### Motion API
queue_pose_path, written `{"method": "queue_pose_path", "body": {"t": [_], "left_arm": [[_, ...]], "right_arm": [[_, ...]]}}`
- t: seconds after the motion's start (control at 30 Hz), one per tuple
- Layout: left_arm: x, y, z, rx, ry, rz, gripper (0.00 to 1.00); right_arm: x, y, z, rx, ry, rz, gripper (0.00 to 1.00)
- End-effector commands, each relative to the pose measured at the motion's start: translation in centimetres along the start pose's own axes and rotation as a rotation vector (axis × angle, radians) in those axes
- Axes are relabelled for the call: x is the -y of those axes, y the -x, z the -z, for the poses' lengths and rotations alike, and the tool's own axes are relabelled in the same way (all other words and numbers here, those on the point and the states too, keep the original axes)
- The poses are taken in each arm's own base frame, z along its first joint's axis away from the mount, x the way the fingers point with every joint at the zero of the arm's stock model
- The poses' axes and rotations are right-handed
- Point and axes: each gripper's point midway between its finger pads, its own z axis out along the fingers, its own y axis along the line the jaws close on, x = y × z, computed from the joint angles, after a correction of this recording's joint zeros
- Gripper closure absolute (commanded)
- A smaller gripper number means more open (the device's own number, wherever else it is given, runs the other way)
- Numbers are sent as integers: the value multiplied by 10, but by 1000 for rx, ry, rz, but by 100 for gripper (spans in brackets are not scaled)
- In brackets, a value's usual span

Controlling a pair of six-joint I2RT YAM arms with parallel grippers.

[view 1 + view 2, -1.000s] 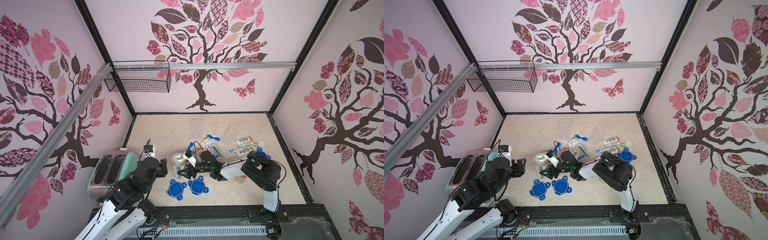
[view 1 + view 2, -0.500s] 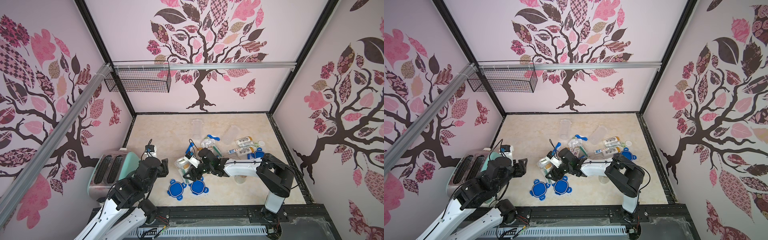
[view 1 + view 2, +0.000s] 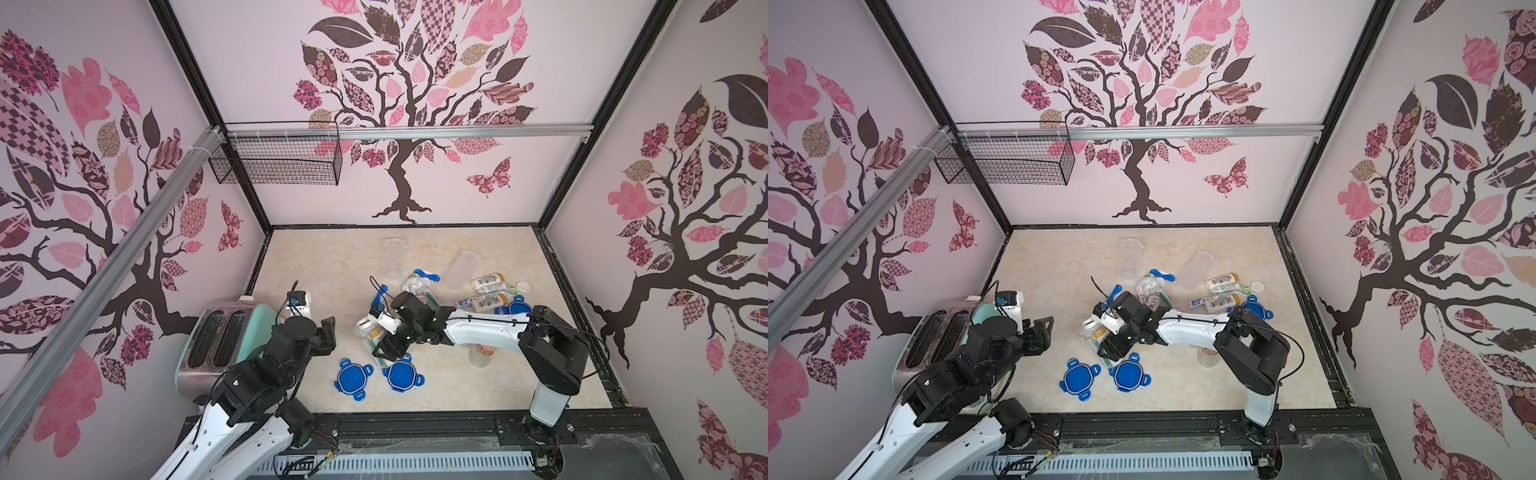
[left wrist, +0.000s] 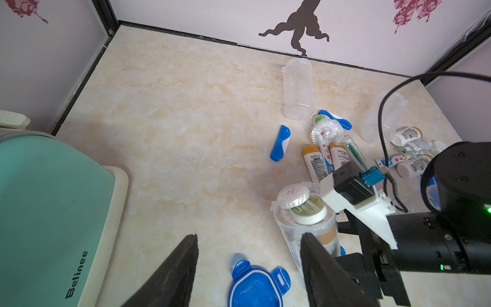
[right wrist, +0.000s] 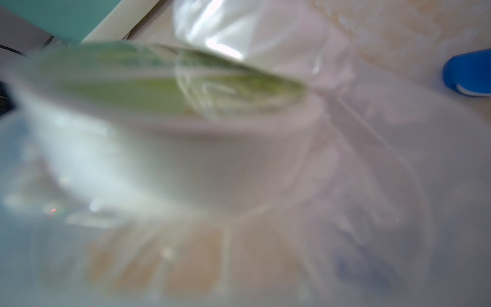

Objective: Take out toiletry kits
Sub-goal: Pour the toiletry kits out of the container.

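Right gripper [image 3: 384, 352] clamped around a tilted clear jar [image 4: 291, 236] at mid-bench [image 3: 324, 257], with two round white tubs [image 4: 308, 210] of a toiletry kit sitting in its mouth. Left gripper [image 4: 249, 236], jaws spread and empty, hovers near the jar. Other kit bottles [image 3: 486, 284] lie loose toward the bench's right edge.

A mint-green toaster [image 3: 216, 345] stands at the left edge of the table [image 3: 324, 266], two blue clip lids [image 3: 352, 376] side by side near the front. Two empty clear jars [image 3: 394, 257] lie toward the back wall, to the right of a wire basket [image 3: 276, 160]; a glass bottle [image 3: 480, 353], apparently upright, is partly hidden.
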Motion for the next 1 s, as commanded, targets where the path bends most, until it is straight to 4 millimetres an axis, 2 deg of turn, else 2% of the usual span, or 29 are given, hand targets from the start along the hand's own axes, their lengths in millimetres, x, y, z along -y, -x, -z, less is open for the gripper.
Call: {"method": "queue_pose_path", "body": {"t": [0.0,0.3,0.7,0.97], "left_arm": [[2,1,-1,10,-10,-3,34],[-2,2,1,23,3,2,34],[-2,1,-1,14,11,-4,34],[-2,1,-3,10,14,-9,34]], "right_arm": [[-6,22,6,21,13,11,40],[-11,24,1,-29,44,-94,40],[-19,22,-22,-130,131,-284,41],[-18,9,-37,-241,141,-382,41]]}}
